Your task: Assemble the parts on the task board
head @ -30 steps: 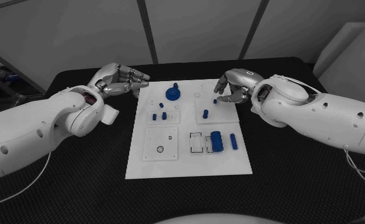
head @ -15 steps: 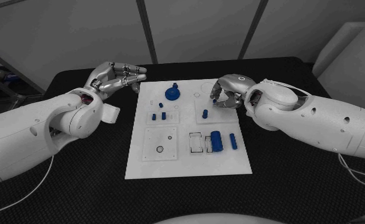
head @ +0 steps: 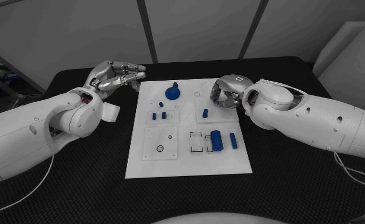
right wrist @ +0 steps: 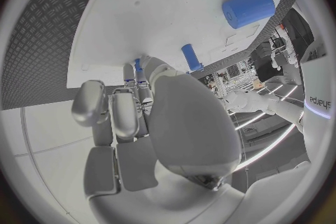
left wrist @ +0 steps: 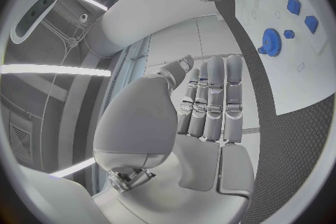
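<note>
Right hand (head: 227, 91) now curled around a small blue peg, over the task board (head: 189, 153); left hand (head: 114, 78) empty, fingers loosely bent.

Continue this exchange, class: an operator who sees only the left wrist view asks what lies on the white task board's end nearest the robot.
Observer: A large blue cylinder lies on its side on the white task board.
Operator: Anything beside it?
Observer: A slim blue rod lies just apart from it, toward the right arm's side.
Operator: And toward the left arm's side?
Observer: A small dark ring sits on a square panel there.
</note>
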Action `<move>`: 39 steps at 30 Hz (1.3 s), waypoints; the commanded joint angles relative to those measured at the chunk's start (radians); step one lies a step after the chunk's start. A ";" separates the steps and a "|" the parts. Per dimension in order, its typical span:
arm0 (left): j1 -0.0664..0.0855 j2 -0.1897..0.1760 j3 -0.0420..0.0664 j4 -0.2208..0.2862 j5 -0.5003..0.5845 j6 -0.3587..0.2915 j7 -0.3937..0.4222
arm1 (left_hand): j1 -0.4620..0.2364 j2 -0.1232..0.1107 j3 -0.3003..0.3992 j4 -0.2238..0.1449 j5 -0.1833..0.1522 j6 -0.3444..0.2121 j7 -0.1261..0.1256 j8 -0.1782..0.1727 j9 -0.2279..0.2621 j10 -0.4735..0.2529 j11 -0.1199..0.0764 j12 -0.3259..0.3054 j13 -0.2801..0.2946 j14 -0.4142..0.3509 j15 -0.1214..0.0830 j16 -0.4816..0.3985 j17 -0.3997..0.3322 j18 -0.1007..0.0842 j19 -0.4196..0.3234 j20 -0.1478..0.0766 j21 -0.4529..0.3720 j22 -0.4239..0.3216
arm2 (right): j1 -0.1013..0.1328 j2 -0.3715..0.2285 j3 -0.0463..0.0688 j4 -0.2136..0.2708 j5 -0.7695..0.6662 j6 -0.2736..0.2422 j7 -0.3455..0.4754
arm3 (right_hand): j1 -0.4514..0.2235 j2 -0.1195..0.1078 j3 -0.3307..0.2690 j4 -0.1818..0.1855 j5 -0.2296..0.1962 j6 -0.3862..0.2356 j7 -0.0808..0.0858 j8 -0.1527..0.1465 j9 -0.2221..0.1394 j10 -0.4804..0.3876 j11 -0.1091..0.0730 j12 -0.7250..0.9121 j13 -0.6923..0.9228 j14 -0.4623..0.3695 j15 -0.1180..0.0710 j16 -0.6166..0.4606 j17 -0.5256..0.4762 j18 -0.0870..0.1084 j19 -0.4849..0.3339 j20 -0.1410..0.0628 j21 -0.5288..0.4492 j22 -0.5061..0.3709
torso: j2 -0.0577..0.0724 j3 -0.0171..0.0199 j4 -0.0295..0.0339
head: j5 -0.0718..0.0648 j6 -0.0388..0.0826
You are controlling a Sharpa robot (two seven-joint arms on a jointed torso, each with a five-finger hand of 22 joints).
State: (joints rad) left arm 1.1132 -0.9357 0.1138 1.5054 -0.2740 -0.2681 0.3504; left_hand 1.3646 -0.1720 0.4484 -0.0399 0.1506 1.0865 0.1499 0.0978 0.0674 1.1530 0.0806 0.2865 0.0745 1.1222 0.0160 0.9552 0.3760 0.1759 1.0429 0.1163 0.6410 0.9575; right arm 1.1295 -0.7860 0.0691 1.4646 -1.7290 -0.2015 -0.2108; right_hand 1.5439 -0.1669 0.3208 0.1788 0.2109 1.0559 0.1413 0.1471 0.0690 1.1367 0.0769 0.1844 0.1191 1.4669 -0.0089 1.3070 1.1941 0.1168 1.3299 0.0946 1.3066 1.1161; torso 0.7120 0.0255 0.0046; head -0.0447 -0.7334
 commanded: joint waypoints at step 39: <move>0.001 0.003 0.001 -0.019 0.011 0.003 -0.004 | 0.004 0.011 0.015 -0.009 0.005 0.003 0.006 -0.009 -0.001 -0.013 0.007 0.008 -0.003 -0.004 -0.002 -0.019 -0.011 0.007 -0.005 0.000 -0.012 -0.004 | -0.008 -0.016 -0.001 0.067 -0.066 -0.131 -0.021 | -0.014 0.030 0.134 -0.123 -0.018 0.114 -0.020 0.015 0.021 0.124 -0.028 -0.016 0.016 0.039 -0.021 0.028 0.013 -0.033 0.030 -0.019 0.051 0.070 | -0.001 0.0005 -0.0012 | -0.001 -0.002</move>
State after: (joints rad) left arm 1.1130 -0.9340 0.1138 1.4868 -0.2674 -0.2700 0.3457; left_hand 1.3700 -0.1667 0.4594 -0.0456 0.1505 1.0864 0.1500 0.0938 0.0677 1.1455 0.0880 0.2903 0.0722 1.1221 0.0163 0.9407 0.3667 0.1759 1.0430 0.1164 0.6333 0.9548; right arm 1.1194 -0.7994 0.0677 1.5228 -1.7864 -0.2874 -0.2344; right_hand 1.5393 -0.1338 0.4511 0.0608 0.1872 1.1656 0.1191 0.1673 0.0901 1.2278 0.0784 0.1717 0.1329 1.4651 -0.0253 1.3297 1.2067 0.1008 1.3531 0.0786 1.3542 1.1850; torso 0.7110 0.0260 0.0037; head -0.0458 -0.7360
